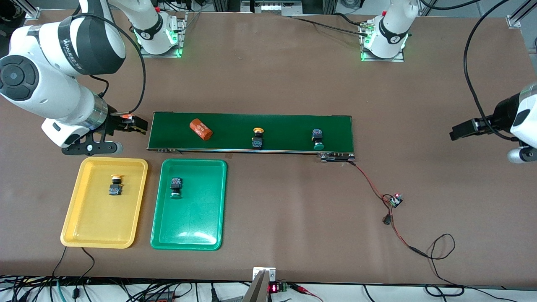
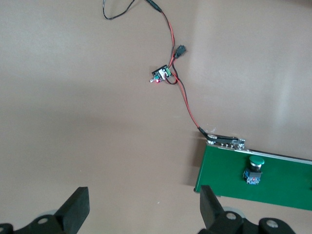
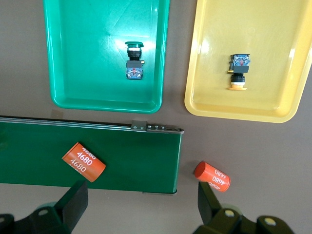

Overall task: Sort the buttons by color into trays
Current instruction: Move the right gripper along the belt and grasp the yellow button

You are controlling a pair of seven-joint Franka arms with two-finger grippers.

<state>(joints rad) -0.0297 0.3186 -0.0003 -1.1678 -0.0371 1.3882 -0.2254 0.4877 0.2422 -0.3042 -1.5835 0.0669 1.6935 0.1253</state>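
Hovering with jaws wide and empty, right gripper (image 1: 126, 126) hangs by dark-green conveyor belt (image 1: 235, 123) end, above yellow plastic tray (image 1: 75, 209); left gripper (image 1: 455, 133) waits, also wide, over bare table at its own end

Sorting looks half done: yellow-capped button (image 1: 116, 184) lies in yellow tray, green-capped button (image 1: 175, 187) in green plastic tray (image 1: 188, 235)

Left on belt: second yellow-capped button (image 1: 257, 138), second green-capped button (image 1: 317, 139), orange printed cylinder (image 1: 201, 129)

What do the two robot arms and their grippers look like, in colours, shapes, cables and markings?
Both arms are glossy white with rounded joints, black bands and black round caps. The right arm has a silver wrist ring and a black cable along it. A black cable also runs to the left arm. The left gripper and right gripper have black wedge-shaped fingers. Green lights glow at the bases.
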